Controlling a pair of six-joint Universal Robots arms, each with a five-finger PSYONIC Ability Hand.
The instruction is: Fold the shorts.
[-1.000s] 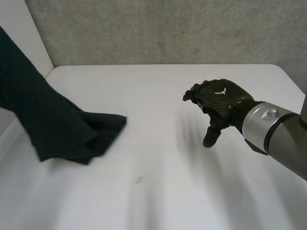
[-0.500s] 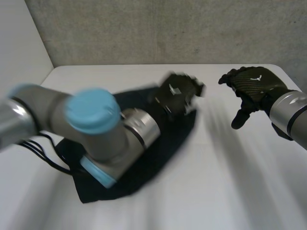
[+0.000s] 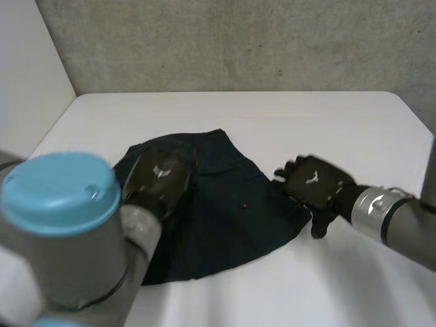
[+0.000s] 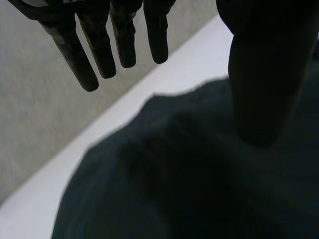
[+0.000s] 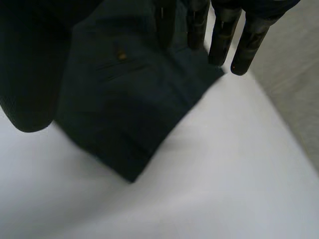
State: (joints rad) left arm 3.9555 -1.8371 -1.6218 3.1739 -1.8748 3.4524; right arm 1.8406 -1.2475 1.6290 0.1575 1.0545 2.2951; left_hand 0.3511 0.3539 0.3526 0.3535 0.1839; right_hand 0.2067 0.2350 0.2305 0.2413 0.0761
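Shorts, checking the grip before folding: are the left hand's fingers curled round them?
No, the left hand has its fingers straight, not wrapped round the shorts.

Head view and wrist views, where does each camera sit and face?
Head view: from behind, looking down at the table and shorts; left arm and right arm show.
Left wrist view: on that wrist, along the left robot hand, over the shorts.
Right wrist view: on that wrist, along the right robot hand, at the shorts' edge.
All three share the shorts and table.

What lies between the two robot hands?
Dark navy cloth shorts on the white table, seen in the head view, between left robot hand and right robot hand.
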